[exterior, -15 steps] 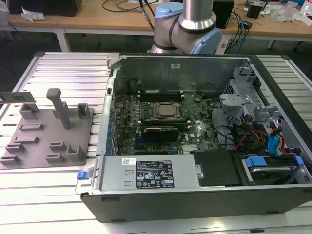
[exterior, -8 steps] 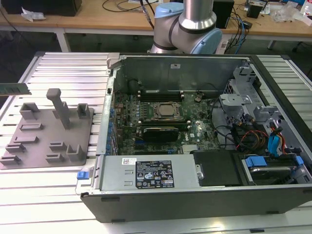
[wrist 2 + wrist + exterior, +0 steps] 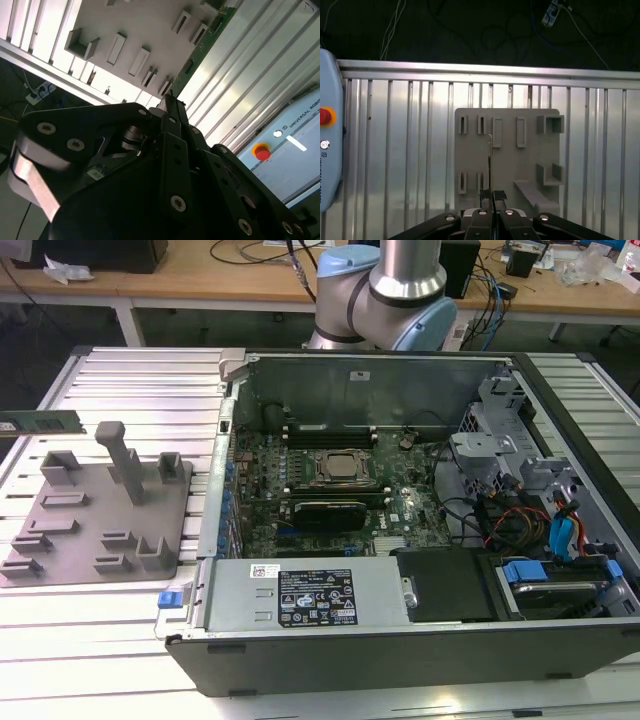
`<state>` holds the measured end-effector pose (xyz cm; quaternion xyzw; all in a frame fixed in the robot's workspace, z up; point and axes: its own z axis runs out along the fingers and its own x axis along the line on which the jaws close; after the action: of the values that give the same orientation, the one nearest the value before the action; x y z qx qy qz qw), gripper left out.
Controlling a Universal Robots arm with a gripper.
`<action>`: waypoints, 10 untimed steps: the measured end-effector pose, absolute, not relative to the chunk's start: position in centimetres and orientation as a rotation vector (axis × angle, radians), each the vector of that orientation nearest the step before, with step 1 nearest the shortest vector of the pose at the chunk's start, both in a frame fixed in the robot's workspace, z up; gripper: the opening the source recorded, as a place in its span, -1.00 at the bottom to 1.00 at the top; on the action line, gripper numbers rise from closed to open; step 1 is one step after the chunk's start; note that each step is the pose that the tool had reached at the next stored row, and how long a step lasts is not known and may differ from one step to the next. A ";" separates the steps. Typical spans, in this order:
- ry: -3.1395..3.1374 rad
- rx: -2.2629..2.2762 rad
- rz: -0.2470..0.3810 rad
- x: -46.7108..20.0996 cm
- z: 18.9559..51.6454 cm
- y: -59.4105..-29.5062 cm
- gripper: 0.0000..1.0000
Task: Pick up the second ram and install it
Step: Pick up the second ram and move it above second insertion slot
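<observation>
**Ram in the claw, clear of the plate**

A ribbed metal bench (image 3: 130, 370) carries the whole job, with a cable-strewn worktop behind it. At the exterior view's far left, the second ram (image 3: 40, 423) is held in the air above the grey fixture plate (image 3: 90, 530), touching none of it. In both wrist views the claw (image 3: 492, 195) is clamped near the middle of the stick. In the first wrist view the stick shows edge-on over the plate's rows of slots. In the second, the green board (image 3: 210, 37) runs out from the claw (image 3: 170, 102).

To the right of the plate, just beside it, lies the open computer case (image 3: 400, 650). Its processor (image 3: 340, 468) faces up and long dark memory slots (image 3: 330, 428) run alongside it. The arm's base (image 3: 380, 290) stands behind the case.

The pick-up looks done, so the step in hand is the carry, with installation untouched. Seating the stick calls for matching it to a slot's line and pressing squarely. Which slot is free I cannot tell.
</observation>
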<state>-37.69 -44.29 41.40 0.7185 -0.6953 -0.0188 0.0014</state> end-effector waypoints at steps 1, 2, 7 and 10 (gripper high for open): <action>-2.182 2.255 -0.059 -37.4 41.4 -44.3 -0.81; -2.182 2.255 -0.059 -37.1 41.4 -44.3 -0.81; -2.182 2.255 -0.059 -34.4 41.4 -44.3 -0.81; -2.182 2.255 -0.059 -33.0 41.4 -44.3 -0.81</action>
<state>-32.95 -44.28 41.40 0.7185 -0.6953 -0.0188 0.0014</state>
